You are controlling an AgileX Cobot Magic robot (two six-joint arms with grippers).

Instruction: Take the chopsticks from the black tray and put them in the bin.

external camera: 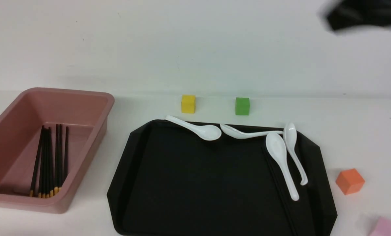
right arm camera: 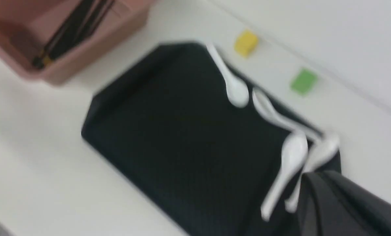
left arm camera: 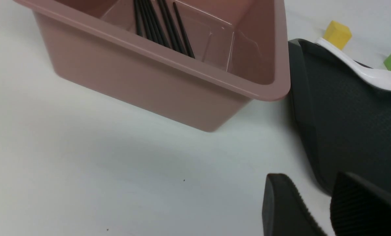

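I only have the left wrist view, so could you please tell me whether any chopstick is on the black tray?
Observer: Yes, at least one chopstick lies toward the right side of the black tray.
Operator: Which way do the gold ends in the bin point?
Observer: In the bin, the gold ends point toward the robot's side.
Operator: Is the right gripper carrying anything?
Observer: No, the right gripper is shut, with nothing visible in it.

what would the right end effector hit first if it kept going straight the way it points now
Probably the pair of white spoons near the right side of the black tray; depth is unclear and the view blurred, so it might meet the tray first.
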